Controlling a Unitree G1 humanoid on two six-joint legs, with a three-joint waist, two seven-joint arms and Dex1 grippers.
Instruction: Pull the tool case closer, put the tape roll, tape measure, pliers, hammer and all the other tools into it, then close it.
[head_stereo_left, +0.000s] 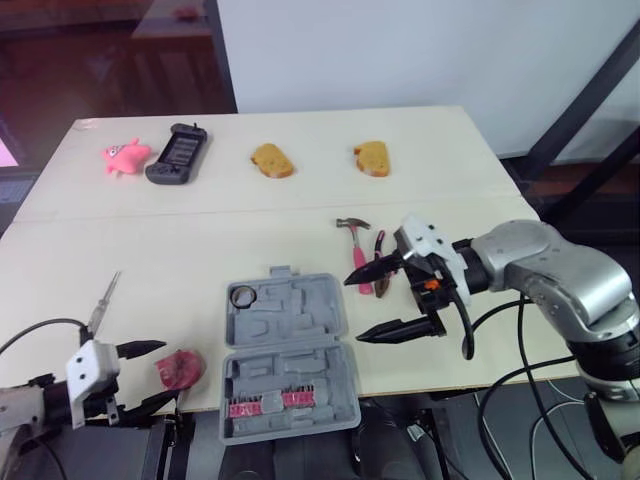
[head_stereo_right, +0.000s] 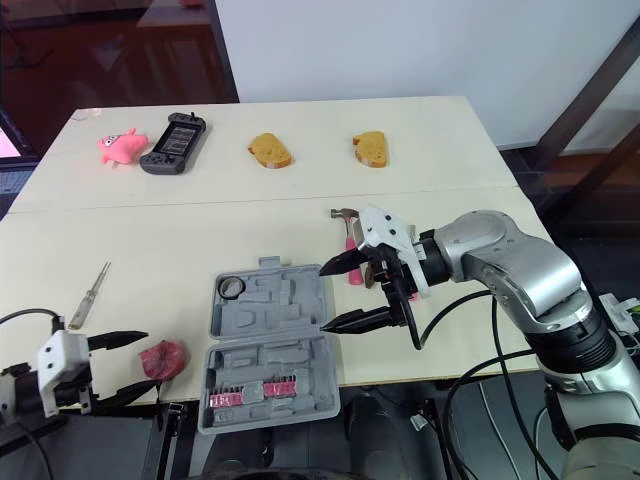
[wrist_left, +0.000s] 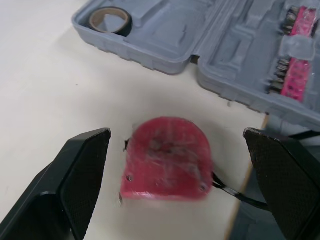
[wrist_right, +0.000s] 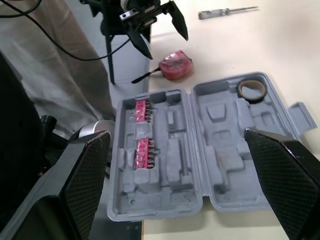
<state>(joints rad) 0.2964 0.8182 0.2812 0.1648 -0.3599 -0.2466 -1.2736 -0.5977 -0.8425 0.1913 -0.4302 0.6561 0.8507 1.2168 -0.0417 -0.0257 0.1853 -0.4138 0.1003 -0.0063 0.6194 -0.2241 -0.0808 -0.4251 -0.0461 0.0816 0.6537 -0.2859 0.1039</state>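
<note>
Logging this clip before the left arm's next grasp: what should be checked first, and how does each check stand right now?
1. Case open and near the front edge of the table: ok.
2. Tape roll in the case: ok.
3. Left tool open, with the tape measure lined up between its fingers and not gripped: ok.
4. Right tool open and holding nothing: ok.
5. Hammer and pliers packed: not ok, both lie on the table beside the case.
6. Which case slot fits the tape measure: cannot tell.
</note>
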